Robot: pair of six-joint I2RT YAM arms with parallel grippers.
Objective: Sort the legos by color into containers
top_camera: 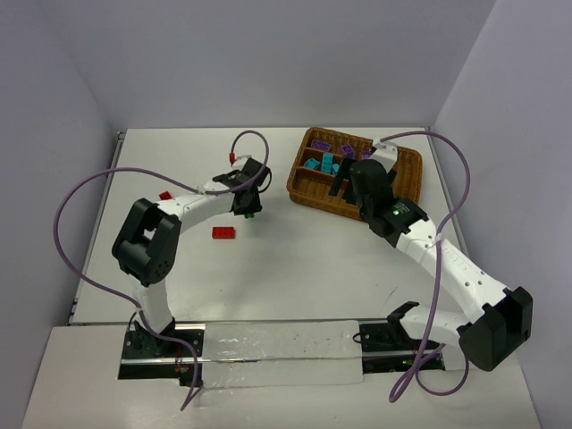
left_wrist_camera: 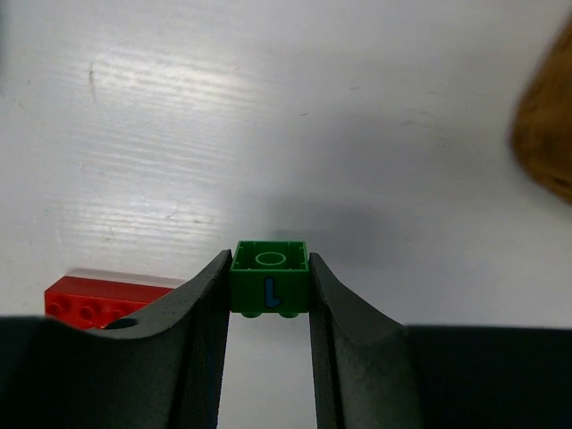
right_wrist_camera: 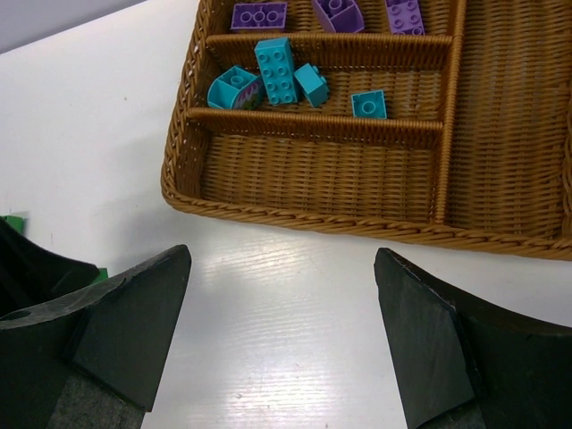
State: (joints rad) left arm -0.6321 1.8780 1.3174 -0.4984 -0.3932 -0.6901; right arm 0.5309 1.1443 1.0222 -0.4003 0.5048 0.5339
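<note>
My left gripper (top_camera: 248,207) is shut on a small green lego (left_wrist_camera: 270,279), held between both fingers with a blue mark on its near face; it also shows in the top view (top_camera: 251,215), left of the wicker tray (top_camera: 304,192). A red lego (top_camera: 223,233) lies on the table just beside it and also shows in the left wrist view (left_wrist_camera: 98,299). A second red lego (top_camera: 165,196) lies farther left. My right gripper (right_wrist_camera: 281,259) is open and empty, above the table at the tray's near rim (right_wrist_camera: 295,217). Several teal legos (right_wrist_camera: 275,70) lie in one slot and purple legos (right_wrist_camera: 259,15) in the slot behind.
The tray's nearest long slot (right_wrist_camera: 313,174) and its wide section (right_wrist_camera: 509,116) show only wicker. The tray's blurred edge (left_wrist_camera: 547,134) is at the right of the left wrist view. Purple cables loop over both arms. Walls close the table's back and sides.
</note>
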